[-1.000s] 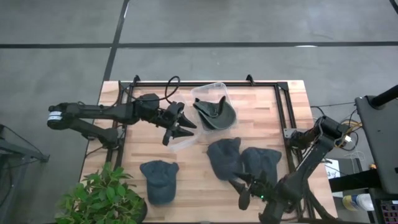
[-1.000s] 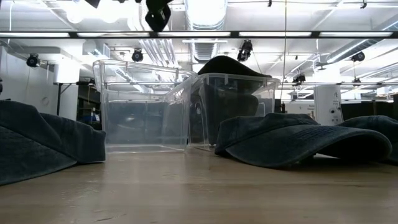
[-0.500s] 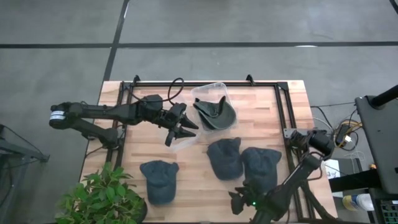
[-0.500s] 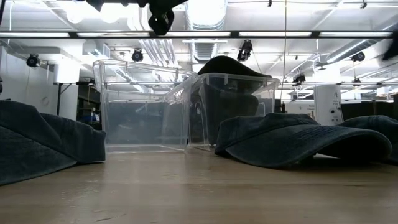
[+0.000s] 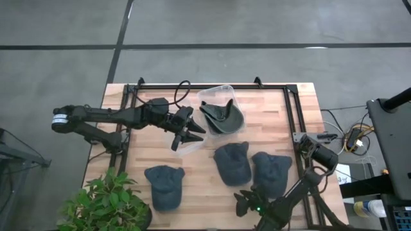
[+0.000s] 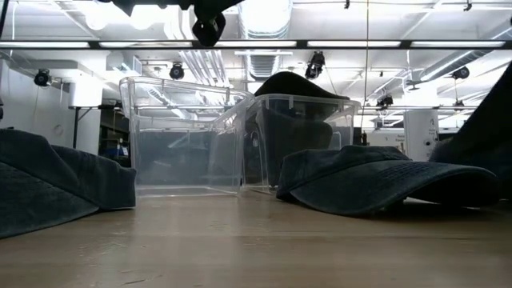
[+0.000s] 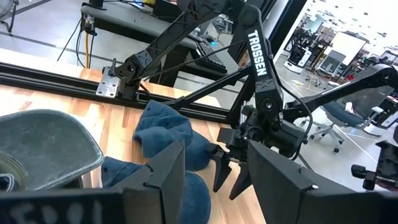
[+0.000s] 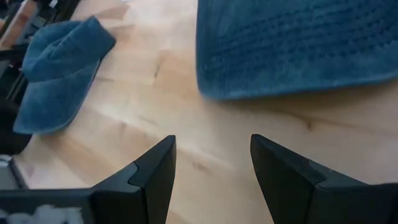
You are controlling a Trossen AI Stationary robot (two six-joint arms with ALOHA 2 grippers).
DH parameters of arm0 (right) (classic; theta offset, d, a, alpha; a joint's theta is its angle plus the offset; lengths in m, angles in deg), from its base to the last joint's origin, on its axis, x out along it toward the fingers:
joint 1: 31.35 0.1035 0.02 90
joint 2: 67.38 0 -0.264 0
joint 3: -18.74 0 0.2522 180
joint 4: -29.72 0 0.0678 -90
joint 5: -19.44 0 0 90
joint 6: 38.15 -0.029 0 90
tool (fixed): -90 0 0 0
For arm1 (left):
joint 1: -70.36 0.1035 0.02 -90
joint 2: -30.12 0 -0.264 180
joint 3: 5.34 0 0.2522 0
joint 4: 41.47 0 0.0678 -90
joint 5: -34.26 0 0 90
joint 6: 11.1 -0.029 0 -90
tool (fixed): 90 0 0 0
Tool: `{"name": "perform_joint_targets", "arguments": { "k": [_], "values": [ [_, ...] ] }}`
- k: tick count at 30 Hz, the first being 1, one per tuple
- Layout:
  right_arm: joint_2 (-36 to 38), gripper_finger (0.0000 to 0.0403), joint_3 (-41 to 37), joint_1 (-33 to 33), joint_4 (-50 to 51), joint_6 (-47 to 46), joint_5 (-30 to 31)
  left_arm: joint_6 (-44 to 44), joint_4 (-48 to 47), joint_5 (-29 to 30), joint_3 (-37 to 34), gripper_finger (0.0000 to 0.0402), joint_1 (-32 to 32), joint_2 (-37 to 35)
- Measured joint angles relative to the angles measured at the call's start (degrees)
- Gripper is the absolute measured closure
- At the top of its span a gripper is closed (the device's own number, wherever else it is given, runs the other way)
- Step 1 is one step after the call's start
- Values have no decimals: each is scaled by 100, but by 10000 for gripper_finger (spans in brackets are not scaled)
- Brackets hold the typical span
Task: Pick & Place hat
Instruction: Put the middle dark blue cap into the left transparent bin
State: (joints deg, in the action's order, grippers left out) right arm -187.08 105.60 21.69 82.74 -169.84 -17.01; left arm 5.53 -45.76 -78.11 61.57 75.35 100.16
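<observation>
Three dark blue hats lie crown-up on the wooden table: one near the left (image 5: 165,185), one in the middle (image 5: 232,162) and one to its right (image 5: 270,172). A fourth dark hat (image 5: 221,117) sits in a clear bin (image 5: 217,95) at the far middle. My left gripper (image 5: 189,137) hangs open above a second clear bin (image 5: 190,147), touching nothing. My right gripper (image 5: 243,204) is open and low over bare wood at the near edge. In the right wrist view its fingers (image 8: 211,162) stand short of a hat's edge (image 8: 292,43).
A black metal frame (image 5: 292,112) borders the table's far and side edges. A potted plant (image 5: 103,202) stands at the near left corner. Both clear bins (image 6: 188,136) rise in front of the low view. Bare wood (image 5: 205,192) shows between the left and middle hats.
My right arm has lowered toward the table. Its gripper came down from above the near edges of the two right hats to just over bare wood in front of them, staying open. Its elbow has swung nearer too. The hats lie as before.
</observation>
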Motion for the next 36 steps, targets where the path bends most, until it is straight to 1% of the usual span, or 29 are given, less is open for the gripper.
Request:
{"name": "perform_joint_targets", "arguments": {
  "k": [6,15,18,21,23,25,27,29,30,34,36],
  "values": [
    [-183,202,-4,-179,-14,-18,95,55,-9,0,0,234,-3,0],
    [-207,202,-4,-444,46,53,775,134,-18,0,0,234,-7,0],
    [-212,203,-4,-526,108,88,813,142,-21,0,0,234,-7,0],
    [-248,215,-13,-609,114,168,811,142,-24,0,0,234,-7,0],
    [-295,231,-15,-658,114,279,814,144,-28,0,-2,234,-7,0],
    [-331,258,-48,-706,135,308,809,170,-25,0,-8,234,-7,0],
    [-392,299,-59,-738,137,326,811,211,-27,0,-31,234,-7,0],
    [-419,355,-79,-738,126,444,820,232,-26,0,-61,234,-7,0],
    [-431,374,-86,-733,131,548,835,234,-26,0,-80,234,-7,0],
    [-462,393,-104,-733,138,782,814,298,-16,2,-165,234,-7,-1],
    [-473,395,-42,-722,158,1146,790,302,-20,40,-186,234,-7,-1]
  ]
}}
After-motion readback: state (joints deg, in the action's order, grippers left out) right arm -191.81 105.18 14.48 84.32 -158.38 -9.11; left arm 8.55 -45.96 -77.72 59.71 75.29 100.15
